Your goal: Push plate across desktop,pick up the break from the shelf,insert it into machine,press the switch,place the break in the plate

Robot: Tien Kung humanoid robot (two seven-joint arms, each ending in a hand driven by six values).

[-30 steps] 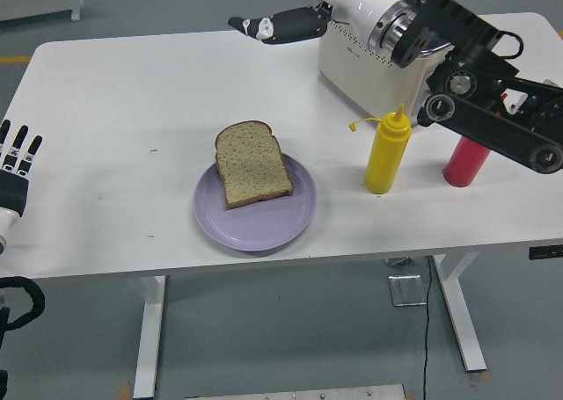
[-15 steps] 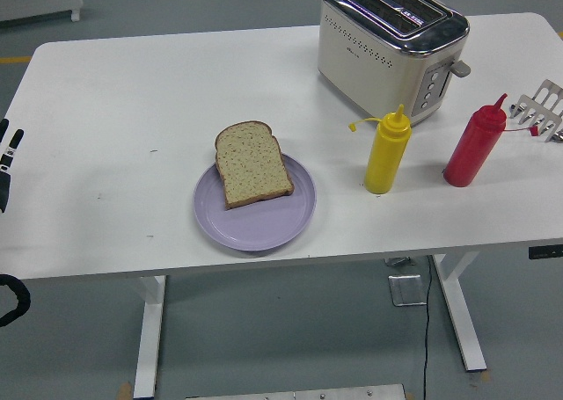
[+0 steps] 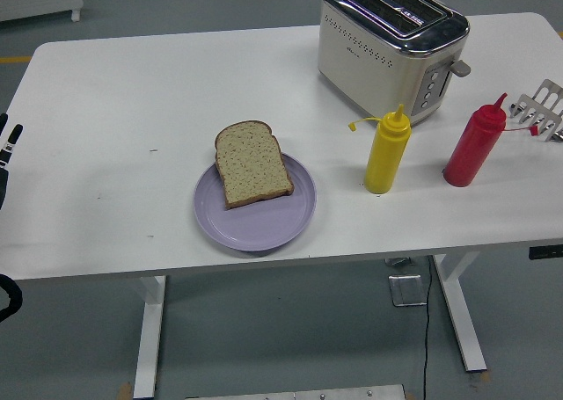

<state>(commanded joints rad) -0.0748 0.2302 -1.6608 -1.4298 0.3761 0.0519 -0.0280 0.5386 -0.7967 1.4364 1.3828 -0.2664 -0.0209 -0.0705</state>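
Since half a second ago nothing's budged except the hands, the left one barely peeking at the white table's [image 3: 106, 101] edge, can't tell its fingers; grey floor [image 3: 264, 347] below.

The bread [image 3: 253, 163] lies on the plate [image 3: 254, 208], left of two bottles [image 3: 387, 151], with the toaster [image 3: 390, 45] behind them.

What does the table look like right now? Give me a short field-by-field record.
bread: one slice lying on the plate, overhanging its far-left rim
plate: purple, near-centre of the table
toaster: far right, slots show no bread
bottles: yellow bottle and red bottle upright, in front of the toaster
shelf: metal rack at right edge
left hand: at left edge, touching nothing
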